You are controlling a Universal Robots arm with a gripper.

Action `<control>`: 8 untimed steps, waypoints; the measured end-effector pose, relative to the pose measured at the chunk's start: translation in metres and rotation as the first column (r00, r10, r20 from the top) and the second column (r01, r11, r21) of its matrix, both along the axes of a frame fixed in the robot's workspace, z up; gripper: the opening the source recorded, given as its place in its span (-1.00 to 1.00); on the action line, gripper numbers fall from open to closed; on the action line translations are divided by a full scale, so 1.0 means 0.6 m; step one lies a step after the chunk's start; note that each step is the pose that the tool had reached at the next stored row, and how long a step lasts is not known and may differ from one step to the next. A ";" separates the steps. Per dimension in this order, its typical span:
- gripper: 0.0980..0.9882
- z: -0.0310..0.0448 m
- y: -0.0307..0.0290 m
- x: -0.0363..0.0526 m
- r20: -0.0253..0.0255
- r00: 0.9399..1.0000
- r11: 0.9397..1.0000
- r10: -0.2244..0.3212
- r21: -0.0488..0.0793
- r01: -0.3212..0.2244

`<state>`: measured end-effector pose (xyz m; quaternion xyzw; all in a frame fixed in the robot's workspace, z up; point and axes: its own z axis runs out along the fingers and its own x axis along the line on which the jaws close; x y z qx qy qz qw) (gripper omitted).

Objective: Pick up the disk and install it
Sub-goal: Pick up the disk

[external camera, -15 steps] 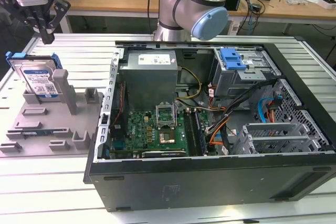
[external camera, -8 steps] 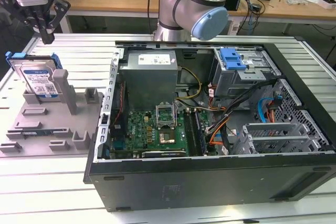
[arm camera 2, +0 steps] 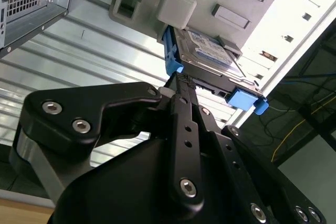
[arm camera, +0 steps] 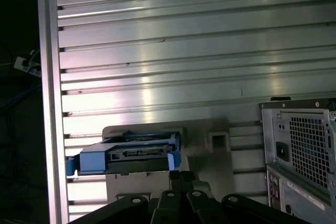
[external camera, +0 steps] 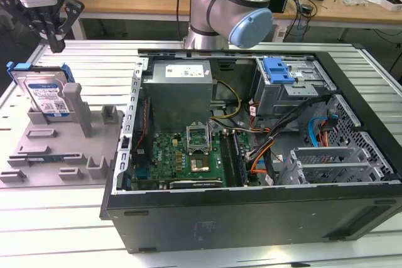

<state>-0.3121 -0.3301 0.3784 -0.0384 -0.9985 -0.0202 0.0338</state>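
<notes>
- The disk (external camera: 47,95) stands on edge, leaning back in a slot of the grey holder (external camera: 59,145). This posture presents its upper blue carrier edge to an approach from above.
- The tool (external camera: 56,45) hangs at the disk's 12 o'clock in the exterior view. It is clear of the disk, its fingers are together and it holds nothing. Judged from this, the pick-up is not yet made.
- In the second wrist view the tool (arm camera 2: 181,85) points at the disk's (arm camera 2: 210,56) near edge.
- The grey holder sits on the bench (external camera: 63,236) at 9 o'clock of the computer case (external camera: 251,218). The case lies open, exposing the drive cage (external camera: 295,86) at its 1 o'clock corner.
</notes>
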 end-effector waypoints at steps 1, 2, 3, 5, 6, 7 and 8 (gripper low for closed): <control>-0.98 0.000 0.0000 0.000 0.000 1.000 1.000 0.000 0.000 0.000; -0.98 0.000 0.0001 0.000 0.000 1.000 1.000 0.000 0.000 0.000; -0.98 0.000 0.0001 0.000 0.000 1.000 1.000 0.000 0.000 0.000; -0.98 0.000 0.0002 0.000 0.000 1.000 1.000 0.000 0.000 0.000; -0.98 0.000 0.0002 0.000 0.000 1.000 1.000 0.000 0.000 0.000; -0.98 0.000 0.0002 0.000 0.000 1.000 1.000 0.000 0.000 0.000; -0.98 0.000 0.0005 0.000 0.001 1.000 1.000 0.000 0.000 0.000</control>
